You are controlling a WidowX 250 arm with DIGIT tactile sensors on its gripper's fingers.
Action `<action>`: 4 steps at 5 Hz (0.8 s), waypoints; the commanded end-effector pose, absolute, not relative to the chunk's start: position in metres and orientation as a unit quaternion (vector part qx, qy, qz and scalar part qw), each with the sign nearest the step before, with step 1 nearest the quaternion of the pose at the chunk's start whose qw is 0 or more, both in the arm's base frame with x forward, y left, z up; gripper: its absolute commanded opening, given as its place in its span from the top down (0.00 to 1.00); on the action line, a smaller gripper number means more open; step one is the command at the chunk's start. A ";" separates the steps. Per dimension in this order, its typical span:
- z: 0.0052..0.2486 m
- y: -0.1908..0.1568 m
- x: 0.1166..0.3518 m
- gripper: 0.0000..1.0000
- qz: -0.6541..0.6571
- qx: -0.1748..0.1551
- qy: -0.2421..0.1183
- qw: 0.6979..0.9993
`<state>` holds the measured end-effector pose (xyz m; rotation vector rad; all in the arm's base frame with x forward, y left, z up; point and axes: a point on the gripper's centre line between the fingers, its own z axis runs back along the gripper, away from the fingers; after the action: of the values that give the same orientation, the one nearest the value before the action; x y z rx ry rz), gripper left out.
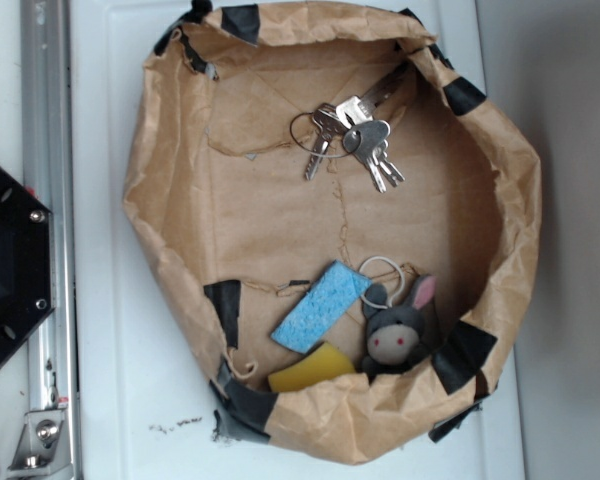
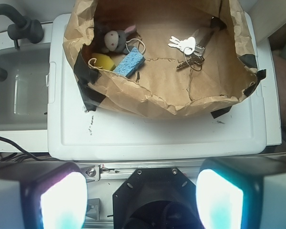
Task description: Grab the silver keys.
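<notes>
While the silver keys (image 1: 352, 140) lie in the paper bowl (image 1: 170, 200) (near its rim), the gripper (image 2: 142, 198) hangs spread wide.

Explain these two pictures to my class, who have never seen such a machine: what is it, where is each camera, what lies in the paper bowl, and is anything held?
It is a robot arm with a two-fingered gripper. The exterior view looks straight down from above; the wrist view sits on the arm, its two pale fingers wide apart at the bottom, holding nothing. On a white tray stands a brown paper bowl patched with black tape. Inside lie the silver keys, a blue sponge, a yellow sponge and a grey plush donkey keychain.
</notes>
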<state>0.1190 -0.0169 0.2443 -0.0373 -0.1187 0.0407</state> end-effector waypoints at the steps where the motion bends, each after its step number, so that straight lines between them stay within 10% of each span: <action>1: 0.244 -0.017 0.119 0.00 0.020 -0.019 -0.059 0.998; 4: 0.213 0.032 0.209 0.00 -0.019 0.022 -0.139 0.990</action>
<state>0.2059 0.0262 0.2020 0.0354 -0.2414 -0.0577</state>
